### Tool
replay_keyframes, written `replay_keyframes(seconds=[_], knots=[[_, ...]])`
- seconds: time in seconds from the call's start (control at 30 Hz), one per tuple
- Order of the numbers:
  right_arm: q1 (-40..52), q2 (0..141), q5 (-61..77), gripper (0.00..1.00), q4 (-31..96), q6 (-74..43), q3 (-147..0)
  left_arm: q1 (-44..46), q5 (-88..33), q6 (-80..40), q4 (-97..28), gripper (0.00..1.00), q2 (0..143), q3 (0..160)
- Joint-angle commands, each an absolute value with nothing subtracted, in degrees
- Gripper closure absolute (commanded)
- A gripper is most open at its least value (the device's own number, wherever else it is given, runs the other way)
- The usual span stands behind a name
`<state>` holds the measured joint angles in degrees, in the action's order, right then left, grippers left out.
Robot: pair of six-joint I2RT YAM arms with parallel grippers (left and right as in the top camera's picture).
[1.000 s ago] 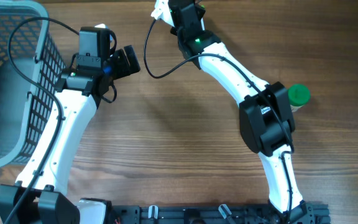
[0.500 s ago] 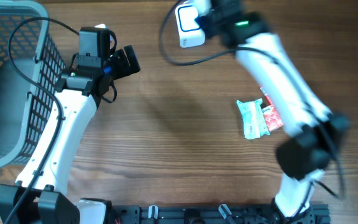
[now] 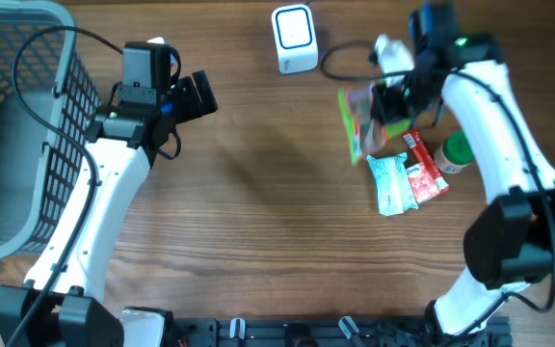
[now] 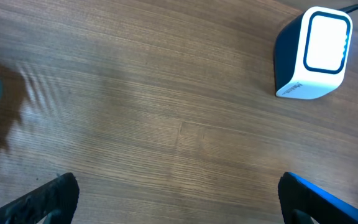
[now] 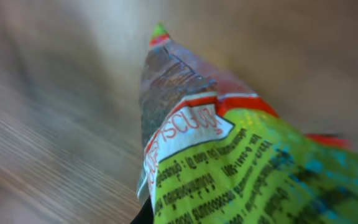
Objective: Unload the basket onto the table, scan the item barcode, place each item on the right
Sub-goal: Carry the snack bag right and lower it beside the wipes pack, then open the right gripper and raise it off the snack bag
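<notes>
Clerk: Right gripper (image 3: 386, 100): pinched shut on the upper end of a green-and-red snack packet (image 3: 355, 125), which hangs clear of the wood near the far edge of the table (image 3: 258, 193), right of centre.

Checker: Left gripper (image 3: 200, 94)?

Clerk: Spread wide, holding nothing, hovering left of centre, well apart from the packet.

Checker: Scanner?

Clerk: Scanner (image 3: 294, 39): white with blue trim, standing at the far edge, about mid-width. The packet is near it on its right side, not touching.

Checker: Progress?

Clerk: Pick-up judged done. Left to do: set the packet down on the table beside the other packets. No barcode can be made out in any view.

Checker: Other stock?

Clerk: Pale blue packet (image 3: 390, 183) and red packet (image 3: 424, 172) lying together toward the right edge, green-capped bottle (image 3: 458, 151) just beside them, grey basket (image 3: 56, 135) at the left edge.

Checker: View differences?

Clerk: Overhead alone gives both arms and the gap between packet and scanner. Right wrist gives only the packet's print, close and blurred. Left wrist gives the scanner's white face and bare wood between its own fingers (image 4: 55, 196), with no clear sight of the packet
</notes>
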<state>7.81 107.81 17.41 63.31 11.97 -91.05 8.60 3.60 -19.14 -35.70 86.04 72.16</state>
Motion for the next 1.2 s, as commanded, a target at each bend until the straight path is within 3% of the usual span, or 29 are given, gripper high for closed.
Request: replay_keyframes(seconds=[0.0, 0.03, 0.07, 0.1, 0.2, 0.3, 0.53, 1.17], knots=[[8.2, 108.3, 21.1, 0.91, 57.4, 8.7, -83.1, 8.4, 4.2, -18.2, -35.6, 0.00, 86.4, 72.3], [8.1, 108.3, 21.1, 0.87, 56.0, 8.5, -82.0, 8.4, 4.2, -18.2, -35.6, 0.00, 86.4, 72.3], [8.0, 108.3, 21.1, 0.74, 54.2, 8.5, -81.1, 8.4, 4.2, -18.2, -35.6, 0.00, 86.4, 72.3], [7.9, 108.3, 21.1, 0.36, 53.1, 8.3, -81.1, 8.4, 4.2, -18.2, -35.6, 0.00, 86.4, 72.3], [7.8, 107.7, 21.1, 0.11, 52.7, 7.7, -83.0, 8.4, 4.2, -18.2, -35.6, 0.00, 86.4, 72.3], [7.8, 106.2, 19.4, 0.00, 54.3, 7.3, -87.8, 8.4, 4.2, -18.2, -35.6, 0.00, 86.4, 72.3], [6.9, 102.7, 12.5, 0.00, 55.2, 4.1, -93.3, 8.4, 4.2, -18.2, -35.6, 0.00, 86.4, 72.3], [6.9, 102.9, 12.2, 0.00, 53.1, 4.1, -93.3, 8.4, 4.2, -18.2, -35.6, 0.00, 86.4, 72.3]])
